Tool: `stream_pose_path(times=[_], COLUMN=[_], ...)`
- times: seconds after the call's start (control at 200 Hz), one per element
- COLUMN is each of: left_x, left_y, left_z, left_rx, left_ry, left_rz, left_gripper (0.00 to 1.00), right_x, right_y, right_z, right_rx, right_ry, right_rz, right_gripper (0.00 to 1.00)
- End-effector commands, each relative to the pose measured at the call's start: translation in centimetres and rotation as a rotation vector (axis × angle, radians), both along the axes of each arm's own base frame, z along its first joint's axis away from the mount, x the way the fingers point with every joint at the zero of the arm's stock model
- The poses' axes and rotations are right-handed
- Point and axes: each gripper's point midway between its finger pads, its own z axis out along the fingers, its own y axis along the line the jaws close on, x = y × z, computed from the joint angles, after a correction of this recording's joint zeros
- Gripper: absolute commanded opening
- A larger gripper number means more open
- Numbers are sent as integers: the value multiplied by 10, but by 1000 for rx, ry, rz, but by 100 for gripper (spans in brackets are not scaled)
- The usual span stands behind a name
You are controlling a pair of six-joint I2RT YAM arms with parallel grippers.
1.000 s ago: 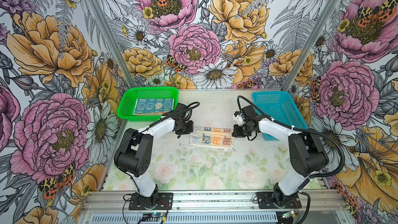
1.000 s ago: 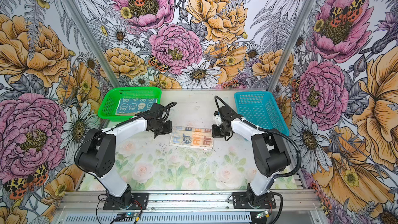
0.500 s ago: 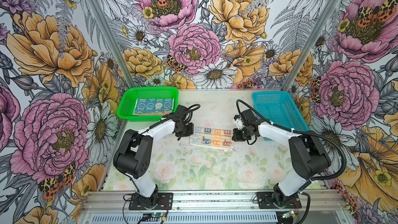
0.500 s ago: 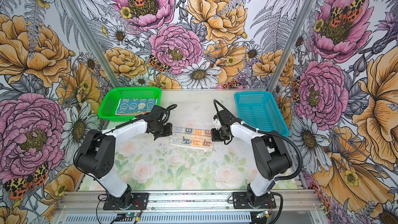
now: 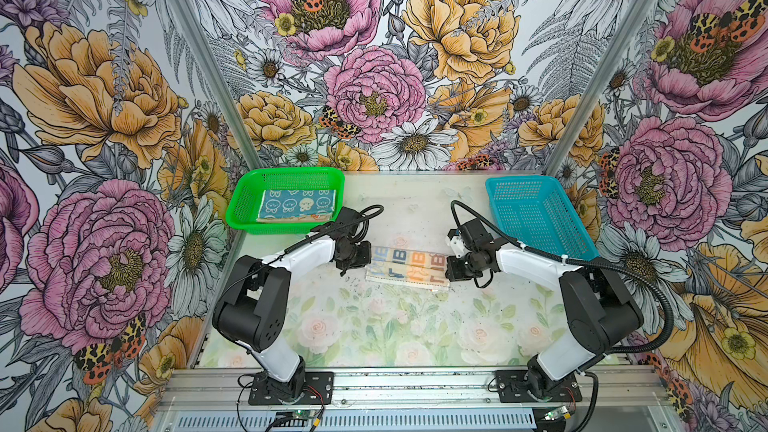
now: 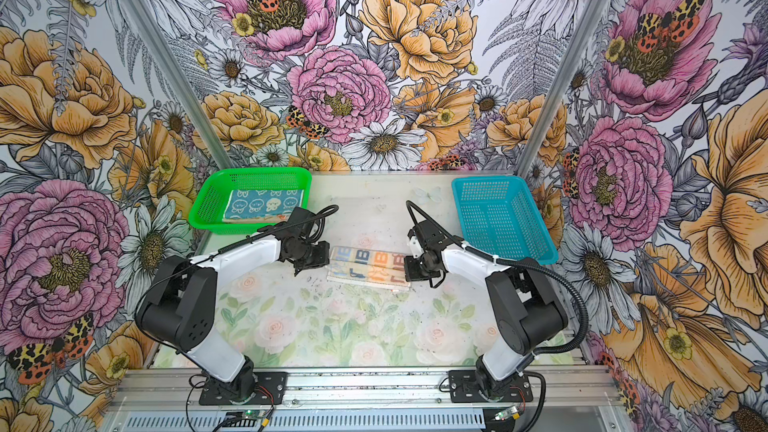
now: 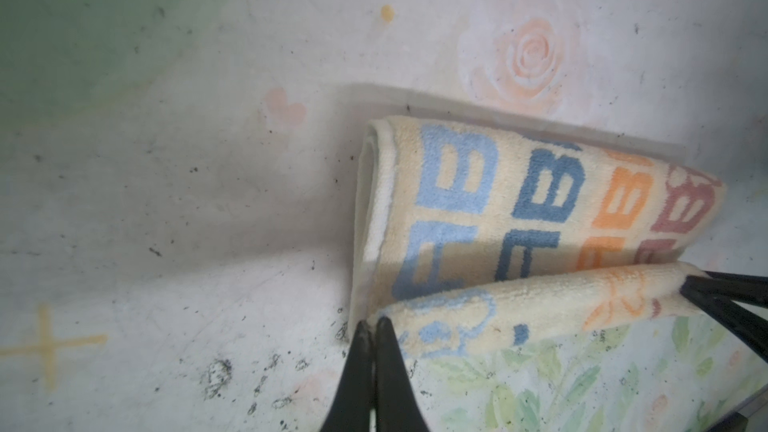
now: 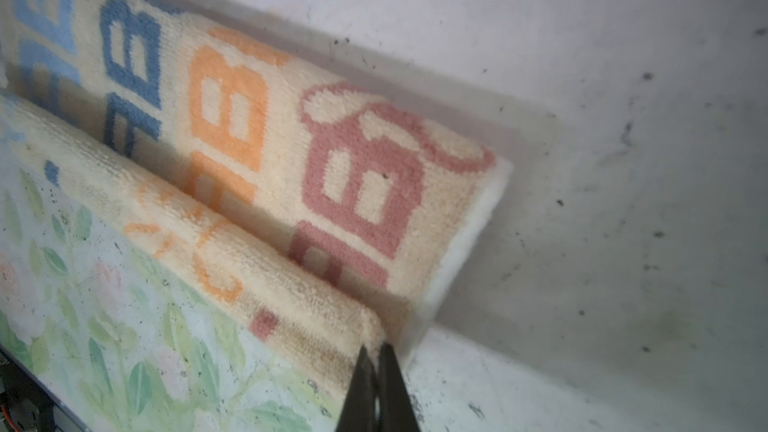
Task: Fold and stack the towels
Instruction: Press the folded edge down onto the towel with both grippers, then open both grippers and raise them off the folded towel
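The striped towel [image 5: 409, 265] [image 6: 370, 265] with block lettering lies folded lengthwise at the table's middle. My left gripper [image 7: 374, 324] [image 5: 362, 271] is shut on the near corner at its left end. My right gripper [image 8: 376, 349] [image 5: 449, 277] is shut on the near corner at its right end. The pinched near edge stands a little raised as a long flap in front of the rest of the towel [image 7: 498, 209] [image 8: 332, 151]. A teal-blue bunny towel [image 5: 296, 205] [image 6: 262, 204] lies folded in the green basket [image 5: 243, 209] [image 6: 205, 207], with a thin orange edge showing under it.
A blue mesh basket [image 5: 540, 218] [image 6: 500, 218] stands at the back right with nothing visible inside. The floral table surface [image 5: 386, 326] stretches toward the front rail. Patterned walls close in the left, right and back sides.
Both grippers have crept slightly toward the front of the table with the towel's near edge still pinched. The towel's body has stayed about where it was.
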Motion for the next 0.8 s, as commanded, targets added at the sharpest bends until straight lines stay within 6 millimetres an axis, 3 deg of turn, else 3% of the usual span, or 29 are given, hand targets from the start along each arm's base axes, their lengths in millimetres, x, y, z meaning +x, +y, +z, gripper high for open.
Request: stream_pose_path(times=[0.0, 0.31, 0.48, 0.59, 0.71, 0.796], left_x=[6, 9, 6, 4, 5, 8], left_y=[14, 14, 8, 1, -6, -11], left_z=[-11, -8, -17, -18, -7, 7], left_rx=[67, 70, 64, 56, 29, -1], left_ry=[-12, -23, 0, 2, -18, -44], left_rz=[53, 54, 38, 19, 6, 3], left_gripper=[0, 0, 0, 0, 8, 22], right_x=[-2, 5, 1, -1, 1, 3], right_y=[-18, -13, -14, -11, -10, -7], right_z=[-14, 0, -12, -14, -7, 4], right_rx=[-85, -60, -72, -74, -65, -45], right_ry=[17, -18, 17, 23, 6, -19], right_rz=[-43, -42, -38, -29, -31, -31], right_gripper=[0, 0, 0, 7, 16, 26])
